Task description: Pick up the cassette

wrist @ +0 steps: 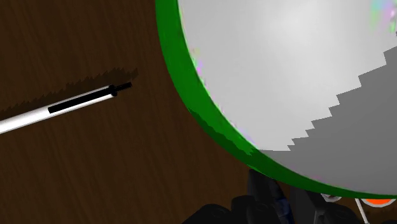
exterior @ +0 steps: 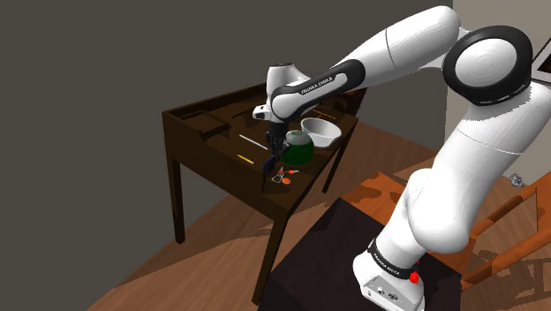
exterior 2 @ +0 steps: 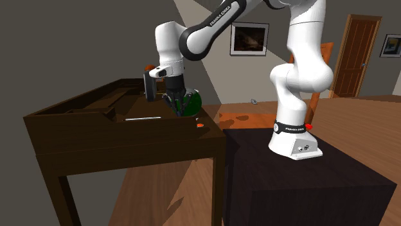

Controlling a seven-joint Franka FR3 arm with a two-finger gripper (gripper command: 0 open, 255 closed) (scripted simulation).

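Observation:
The cassette (exterior: 283, 177) is a small dark bluish thing, lying near the table's front edge just beside the green bowl (exterior: 297, 148). My gripper (exterior: 273, 166) points down at it, right against the bowl's side. In the wrist view the green bowl's rim (wrist: 191, 108) covers the fingertips. The two black fingers (wrist: 261, 191) stand close together with a dark bluish piece of the cassette (wrist: 284, 205) clasped between them, and another thing's orange spot (wrist: 379, 202) shows off to one side. From the second exterior view the gripper (exterior 2: 178, 109) hangs in front of the green bowl (exterior 2: 191, 101).
A white bowl (exterior: 320, 132) sits behind the green one. A white pen with a black tip (wrist: 63, 105) lies on the dark wooden table (exterior: 203, 132), and a yellow pen (exterior: 245, 158) lies near the gripper. The table has a raised rim (exterior 2: 71, 115). The dark stand (exterior 2: 302, 173) adjoins it.

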